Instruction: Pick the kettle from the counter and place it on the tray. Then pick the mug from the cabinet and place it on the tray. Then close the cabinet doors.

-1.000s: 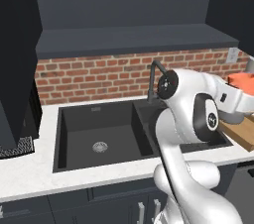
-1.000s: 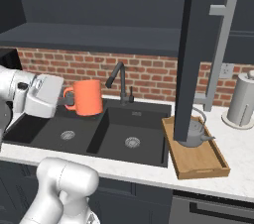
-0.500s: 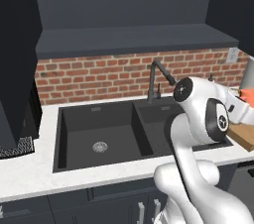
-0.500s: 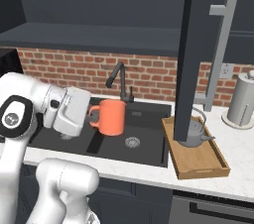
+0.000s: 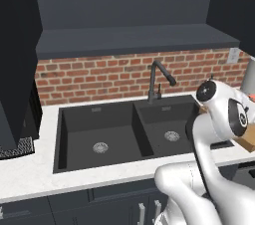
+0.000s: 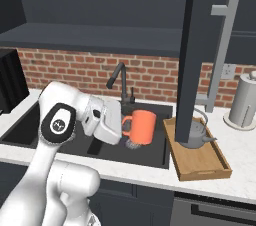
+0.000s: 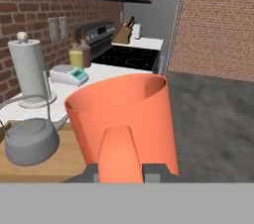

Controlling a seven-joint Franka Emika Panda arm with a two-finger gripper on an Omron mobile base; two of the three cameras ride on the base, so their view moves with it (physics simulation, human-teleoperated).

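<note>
The gripper [image 6: 121,129] clamps the orange mug [image 6: 140,127] by its handle, upright above the sink [image 6: 150,150], left of the tray [image 6: 200,162] where the kettle [image 6: 197,132] sits.

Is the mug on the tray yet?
No, the mug hangs in the hand over the sink, left of the tray.

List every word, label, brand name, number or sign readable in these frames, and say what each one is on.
None can be read.
The round emblem on the arm's dark joint cap is a white mark, too small to read as text.
The bottles on the far counter show no readable label at this size.
The mug held in the claw, the kettle and the tray carry no print.
</note>
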